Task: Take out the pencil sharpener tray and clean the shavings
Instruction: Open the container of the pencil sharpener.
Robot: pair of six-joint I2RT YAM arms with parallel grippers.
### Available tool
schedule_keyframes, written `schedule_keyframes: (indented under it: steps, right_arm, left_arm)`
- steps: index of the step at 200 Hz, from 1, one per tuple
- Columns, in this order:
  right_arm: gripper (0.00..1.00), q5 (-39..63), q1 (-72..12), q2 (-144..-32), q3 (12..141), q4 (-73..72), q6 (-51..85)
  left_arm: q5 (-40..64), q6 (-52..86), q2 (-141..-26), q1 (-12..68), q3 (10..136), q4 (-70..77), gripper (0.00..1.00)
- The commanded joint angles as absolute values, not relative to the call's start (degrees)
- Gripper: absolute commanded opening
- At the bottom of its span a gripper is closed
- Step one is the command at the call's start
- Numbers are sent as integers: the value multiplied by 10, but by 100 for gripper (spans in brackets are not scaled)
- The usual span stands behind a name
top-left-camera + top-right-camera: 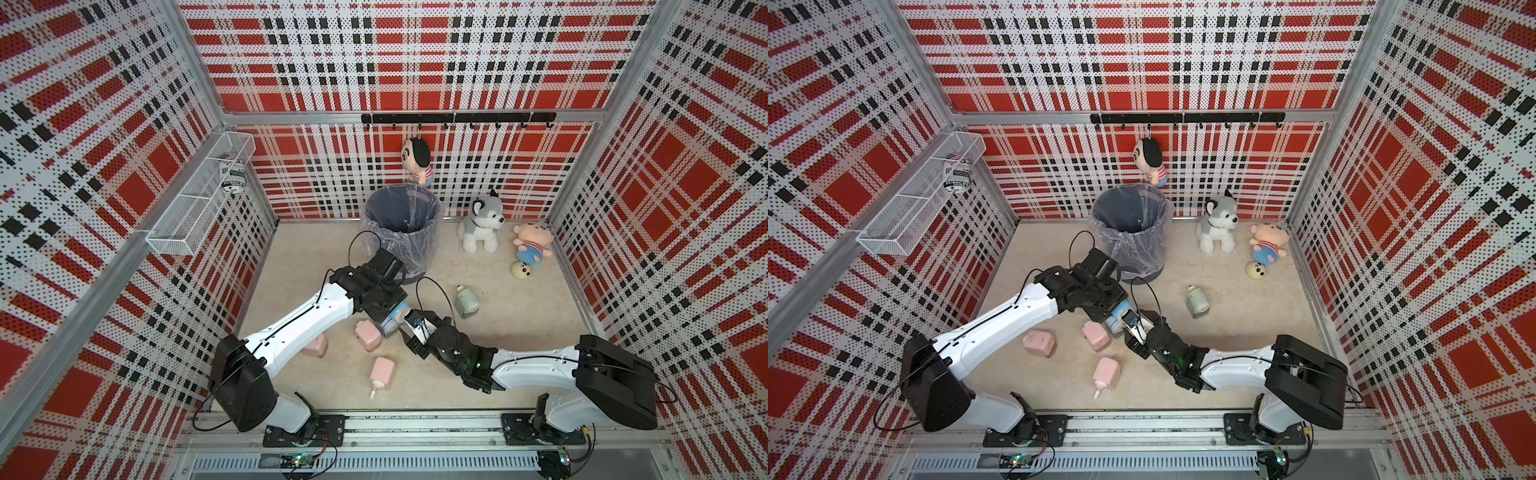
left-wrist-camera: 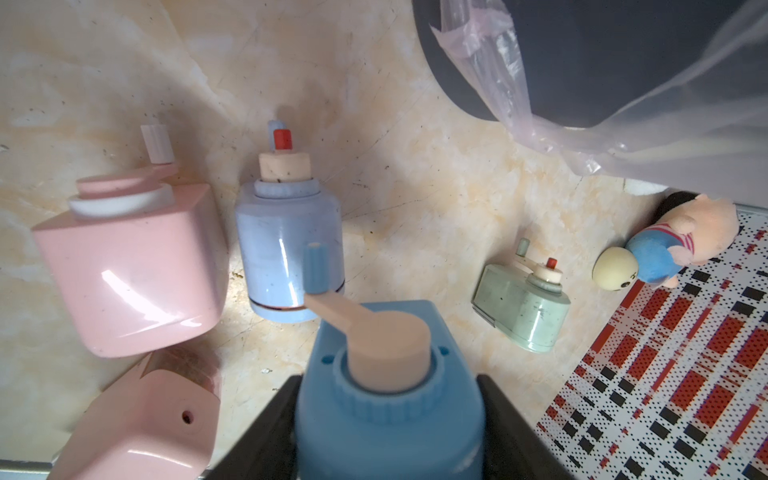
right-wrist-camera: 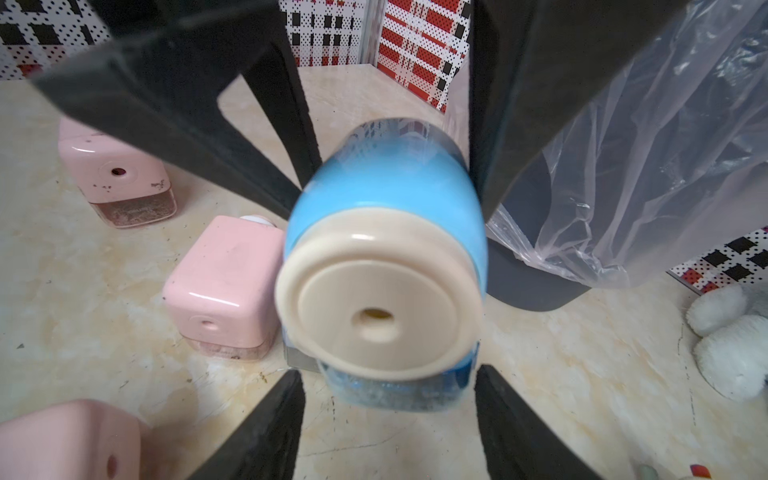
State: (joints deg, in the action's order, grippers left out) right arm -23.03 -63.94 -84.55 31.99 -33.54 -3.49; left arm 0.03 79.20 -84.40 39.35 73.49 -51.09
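Sharpener (image 3: 386, 216) is clamped tight in my left claw (image 2: 388, 415). My right claw (image 3: 388, 374) flanks its tray (image 3: 395, 395), partly open; I cannot tell if it grips. The bin (image 1: 401, 232) is at twelve o'clock.

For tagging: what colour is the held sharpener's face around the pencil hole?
Cream face on the sharpener; best in right wrist view.

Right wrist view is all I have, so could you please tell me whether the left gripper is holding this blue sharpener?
Observer: Yes, the left wrist view shows the left gripper shut on the blue sharpener near its crank end.
Operator: Thanks; where is the bin's opening?
Observer: In a top view the lined bin stands upright behind the left arm, mouth facing up.
Operator: Any sharpener hidden from me?
Observer: A paler blue sharpener rests on the table beside a pink sharpener.
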Motion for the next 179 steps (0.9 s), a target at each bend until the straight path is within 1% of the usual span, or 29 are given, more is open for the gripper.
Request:
schedule_keyframes:
  steps: [1, 31, 49, 64, 84, 149, 162, 179]
  right_arm:
    - [69, -244, -636, -858, 331, -364, -39]
    - [71, -257, -637, -861, 331, -373, -42]
    - [69, -265, -636, -863, 333, -374, -45]
    - [65, -271, -636, -865, 335, -375, -47]
    - [65, -273, -636, -869, 337, -376, -47]
    - [71, -272, -636, -881, 345, -380, -47]
    - [70, -271, -636, -883, 344, -382, -47]
    - [65, -269, -635, -885, 345, -384, -46]
  left_arm:
    - [4, 790, -842, 396, 735, -512, 17]
    - [4, 790, -844, 396, 736, -512, 16]
    - [5, 790, -845, 397, 736, -512, 17]
    - [6, 791, -845, 399, 736, -512, 16]
    - [7, 791, -846, 401, 736, -512, 16]
    - [4, 794, -852, 403, 741, -512, 16]
    - [4, 794, -852, 403, 741, -512, 16]
    - [4, 794, -855, 404, 743, -512, 16]
